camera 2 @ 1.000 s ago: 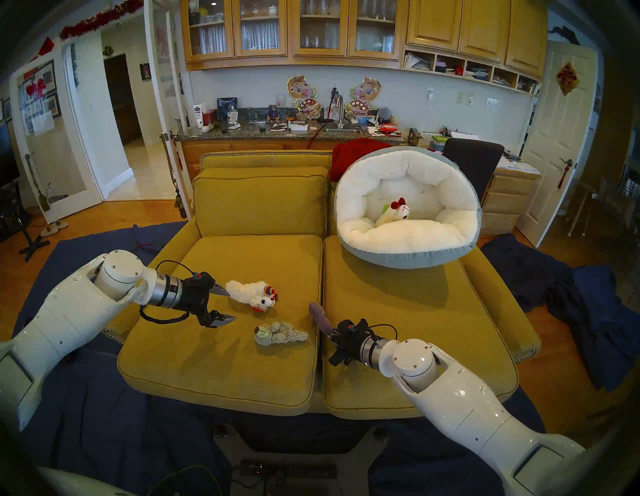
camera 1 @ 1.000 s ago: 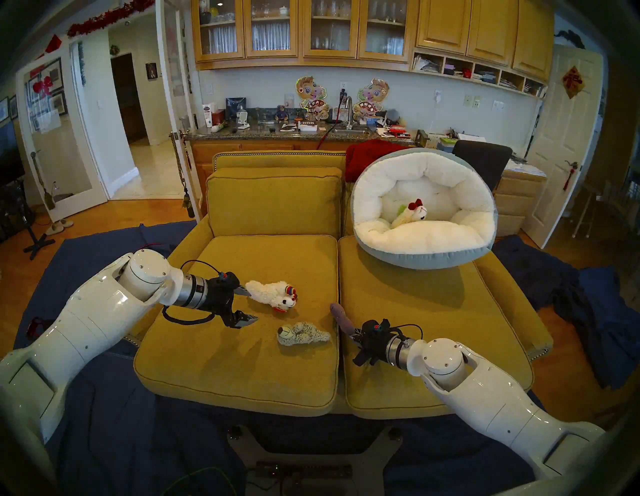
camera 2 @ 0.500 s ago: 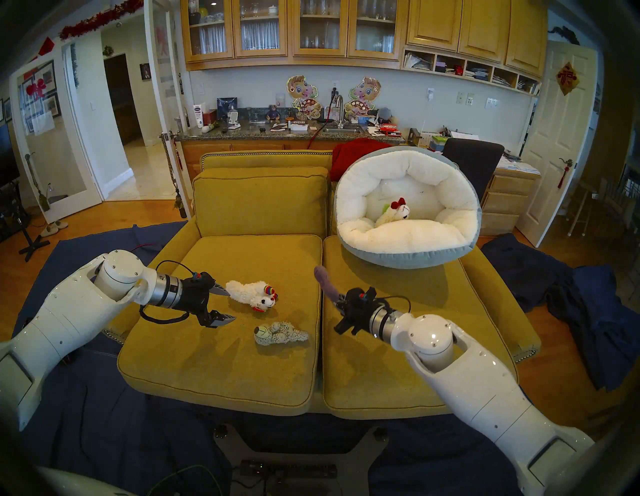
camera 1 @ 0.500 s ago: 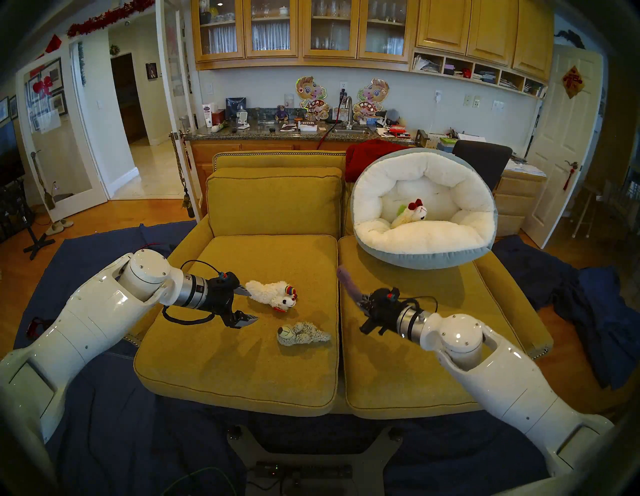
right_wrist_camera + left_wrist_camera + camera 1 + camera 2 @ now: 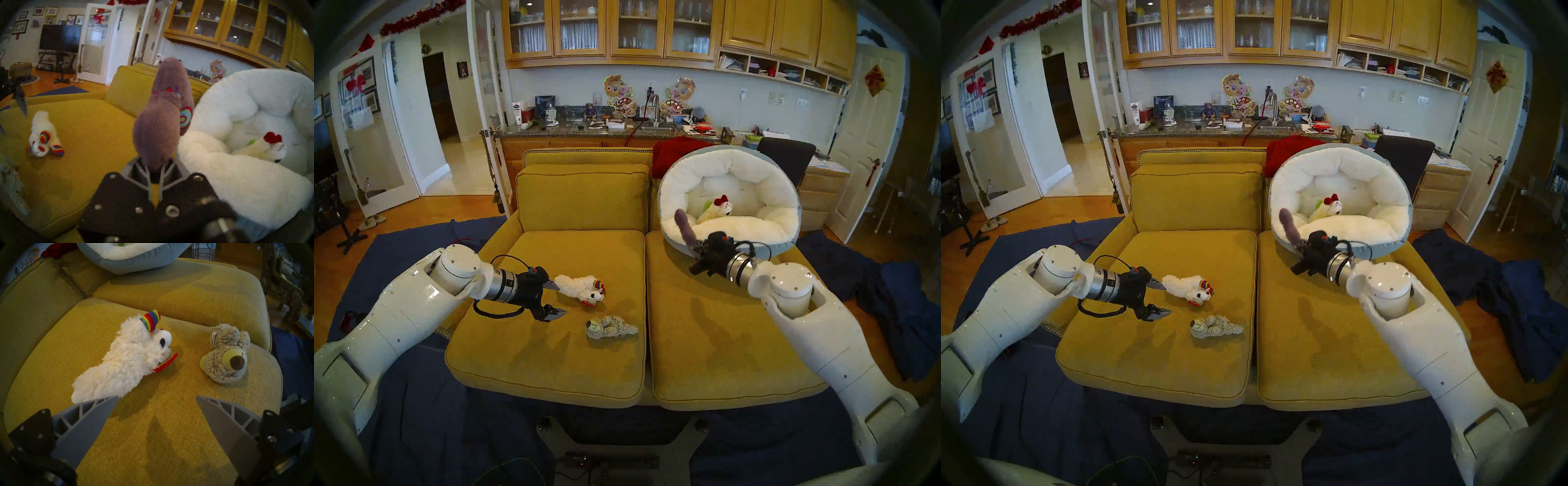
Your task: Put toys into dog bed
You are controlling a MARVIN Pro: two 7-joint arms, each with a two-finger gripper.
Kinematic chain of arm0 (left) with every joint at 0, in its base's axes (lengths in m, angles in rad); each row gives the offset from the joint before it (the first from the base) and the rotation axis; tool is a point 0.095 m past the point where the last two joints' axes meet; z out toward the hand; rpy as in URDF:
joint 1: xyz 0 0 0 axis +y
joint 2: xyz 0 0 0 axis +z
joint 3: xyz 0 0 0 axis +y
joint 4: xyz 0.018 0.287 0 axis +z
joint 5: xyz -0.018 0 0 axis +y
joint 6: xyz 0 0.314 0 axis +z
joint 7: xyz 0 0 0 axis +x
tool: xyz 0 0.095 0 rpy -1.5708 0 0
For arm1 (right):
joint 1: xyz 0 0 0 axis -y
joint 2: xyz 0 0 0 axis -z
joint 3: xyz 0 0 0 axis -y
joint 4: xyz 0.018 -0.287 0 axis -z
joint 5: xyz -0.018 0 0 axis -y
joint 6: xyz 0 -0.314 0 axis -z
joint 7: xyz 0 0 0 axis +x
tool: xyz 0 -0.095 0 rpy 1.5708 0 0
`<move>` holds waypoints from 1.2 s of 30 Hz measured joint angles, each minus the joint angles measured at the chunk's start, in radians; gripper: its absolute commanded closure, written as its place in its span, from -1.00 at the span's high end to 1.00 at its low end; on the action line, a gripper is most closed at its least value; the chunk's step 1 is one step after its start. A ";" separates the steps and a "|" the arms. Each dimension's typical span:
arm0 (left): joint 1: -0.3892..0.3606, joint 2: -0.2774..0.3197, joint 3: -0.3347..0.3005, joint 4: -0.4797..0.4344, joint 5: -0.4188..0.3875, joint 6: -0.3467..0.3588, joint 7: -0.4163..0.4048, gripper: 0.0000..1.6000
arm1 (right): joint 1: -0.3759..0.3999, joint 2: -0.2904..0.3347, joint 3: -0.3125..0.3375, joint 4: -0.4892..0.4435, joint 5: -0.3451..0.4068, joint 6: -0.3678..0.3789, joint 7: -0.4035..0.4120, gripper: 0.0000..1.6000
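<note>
My right gripper (image 5: 696, 248) (image 5: 155, 165) is shut on the purple plush toy (image 5: 685, 226) (image 5: 161, 115), held up at the front left rim of the dog bed (image 5: 738, 251) (image 5: 246, 105). Inside the bed lies the white lamb with dark-red ears (image 5: 717, 208) (image 5: 265, 147), a bit of lime-green plush (image 5: 707, 204) showing behind it. On the left seat cushion lie the white lamb with rainbow ears (image 5: 582, 288) (image 5: 125, 361) and the shaggy beige animal (image 5: 611, 327) (image 5: 226, 355). My left gripper (image 5: 555, 298) (image 5: 157, 399) hovers open just left of the rainbow-eared lamb.
The mustard-yellow sofa (image 5: 585, 366) carries everything; a back cushion (image 5: 582, 197) stands behind the left seat. A red cloth (image 5: 673, 152) hangs over the sofa back beside the bed. Dark blue blankets (image 5: 890, 298) cover the floor around the sofa.
My right arm has lifted and carried the purple toy forward and to the right, from near the seam between the seats up to the bed's front rim. The left arm has not moved.
</note>
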 measured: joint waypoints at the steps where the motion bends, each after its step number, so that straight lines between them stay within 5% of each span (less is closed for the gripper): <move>1: 0.000 0.000 0.000 0.000 0.000 0.000 0.000 1.00 | 0.008 -0.004 0.009 0.008 0.000 0.010 -0.002 -1.00; 24: 0.001 0.000 0.000 0.000 0.000 0.000 0.000 1.00 | 0.163 -0.072 0.138 0.175 -0.059 0.153 -0.057 -1.00; 36: 0.001 0.000 0.000 0.000 0.000 0.000 0.000 1.00 | 0.243 -0.102 0.139 0.312 -0.120 0.177 -0.088 -1.00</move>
